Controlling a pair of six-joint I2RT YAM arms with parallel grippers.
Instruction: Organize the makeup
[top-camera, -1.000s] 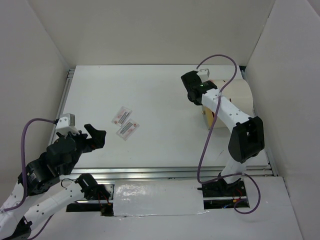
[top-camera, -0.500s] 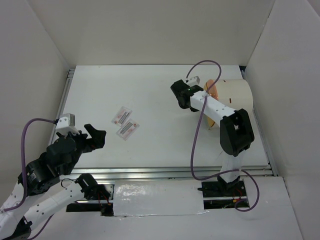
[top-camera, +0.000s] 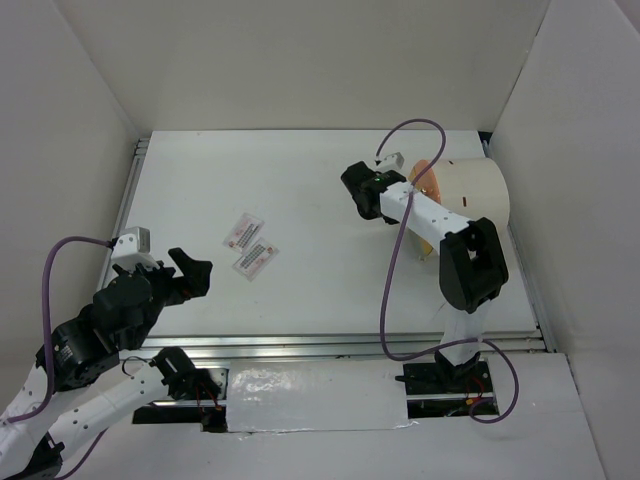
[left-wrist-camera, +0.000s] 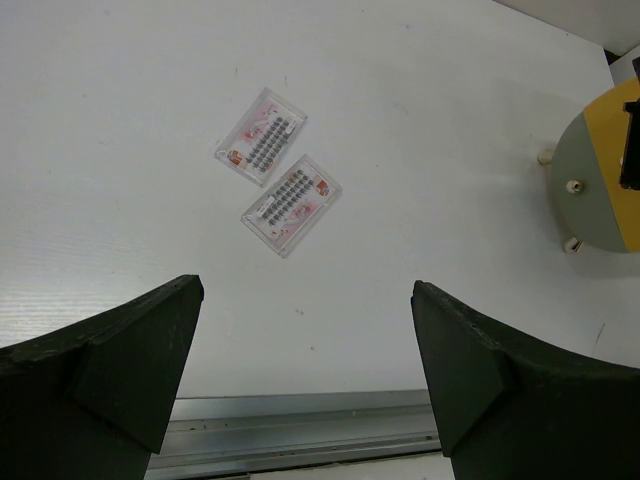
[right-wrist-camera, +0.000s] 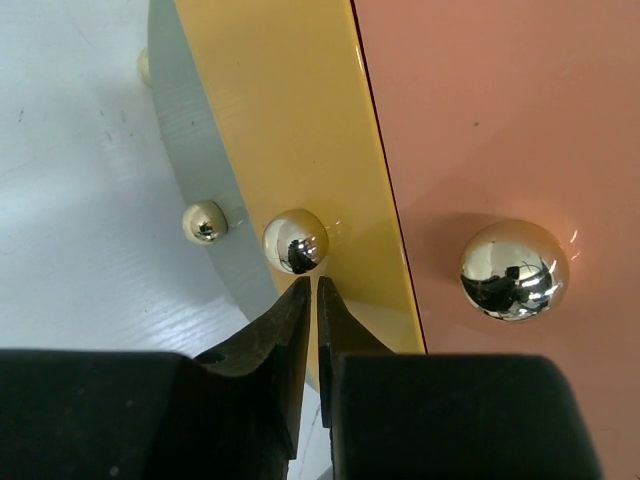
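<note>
My left arm (top-camera: 100, 405) and right arm (top-camera: 450, 222) share one build: white link shells joined by black joint housings. A purple cable (top-camera: 387, 300) loops from each wrist toward its base. Each wrist carries a small white camera block (top-camera: 131, 243). The fingers (left-wrist-camera: 110, 360) of my left gripper (left-wrist-camera: 305, 290) are broad matte-black wedges; my right gripper (right-wrist-camera: 312, 290) has black fingers tapering to thin tips. A green indicator lamp (top-camera: 384, 181) shows on the right arm. Thin red wires (top-camera: 470, 405) sit at the black bases (top-camera: 445, 380).
</note>
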